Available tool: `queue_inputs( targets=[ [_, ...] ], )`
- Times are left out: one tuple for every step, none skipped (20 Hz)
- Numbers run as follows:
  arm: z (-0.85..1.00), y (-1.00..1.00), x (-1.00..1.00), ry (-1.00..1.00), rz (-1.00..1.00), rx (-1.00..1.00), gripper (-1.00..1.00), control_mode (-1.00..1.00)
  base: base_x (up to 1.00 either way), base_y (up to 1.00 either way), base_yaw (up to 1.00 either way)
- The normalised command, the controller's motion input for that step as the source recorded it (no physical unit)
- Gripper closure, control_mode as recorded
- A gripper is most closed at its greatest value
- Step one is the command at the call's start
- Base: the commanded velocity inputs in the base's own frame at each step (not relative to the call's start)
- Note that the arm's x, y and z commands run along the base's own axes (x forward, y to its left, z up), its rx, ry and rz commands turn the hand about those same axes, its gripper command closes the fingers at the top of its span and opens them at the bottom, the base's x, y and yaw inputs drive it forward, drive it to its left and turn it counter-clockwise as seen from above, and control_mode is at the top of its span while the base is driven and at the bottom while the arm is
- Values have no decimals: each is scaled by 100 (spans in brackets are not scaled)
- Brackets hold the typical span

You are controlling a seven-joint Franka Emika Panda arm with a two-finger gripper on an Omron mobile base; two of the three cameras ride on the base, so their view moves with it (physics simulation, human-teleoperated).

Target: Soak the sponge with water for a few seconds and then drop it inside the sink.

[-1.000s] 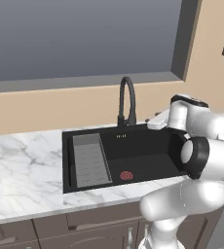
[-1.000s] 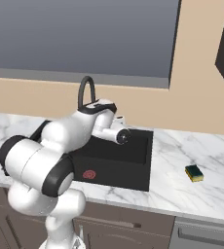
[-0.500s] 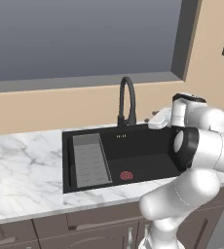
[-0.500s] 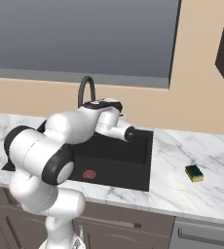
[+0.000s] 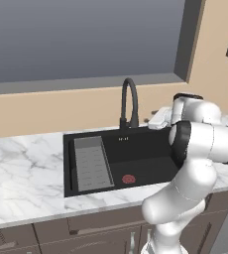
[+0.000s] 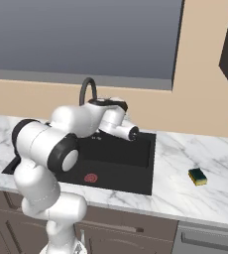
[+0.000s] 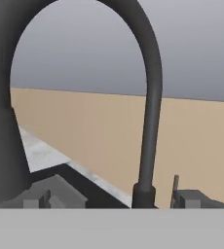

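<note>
A rendered kitchen with a marble table, a black sink (image 5: 150,154) set into it and a window above. Over the last second the white arm has swung its wrist round above the right side of the basin, so its forearm now points back toward the black arched faucet (image 5: 129,101). In the hand view the faucet's curved neck looms close, arching from the left edge over to its base at lower right, with the tan wall behind. The tool (image 7: 109,197) shows as two dark tips at the bottom of that view, standing spread wide with nothing between them.

No blue stream of water falls from the spout, so the tap looks off. The sponge (image 6: 198,176), yellow with a green top, lies untouched on the table well to the right of the sink, far from the arm.

The turn toward the faucet suggests the robot means to start the water first; picking up the sponge has not begun.
</note>
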Motion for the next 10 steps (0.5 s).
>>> queue_inputs(
  targets=[
    [-18,15,39,-9,0,0,-100,-100,0,0,0],
    [-16,15,37,-9,0,0,-100,-100,0,0,0],
    [-17,15,37,-9,0,0,-100,-100,0,0,0],
    [-16,14,35,-9,0,0,-100,-100,0,0,0],
    [-15,13,33,-9,0,0,-100,-100,0,0,0],
    [-14,13,31,-9,0,0,-100,-100,0,0,0],
    [-13,12,29,-10,0,0,-100,-100,0,0,0],
    [-11,10,27,-9,0,0,-100,-100,0,0,0],
    [-9,9,27,-7,0,0,-100,-100,0,0,0],
    [-7,5,27,-6,1,0,-100,-100,0,0,0]
  ],
)
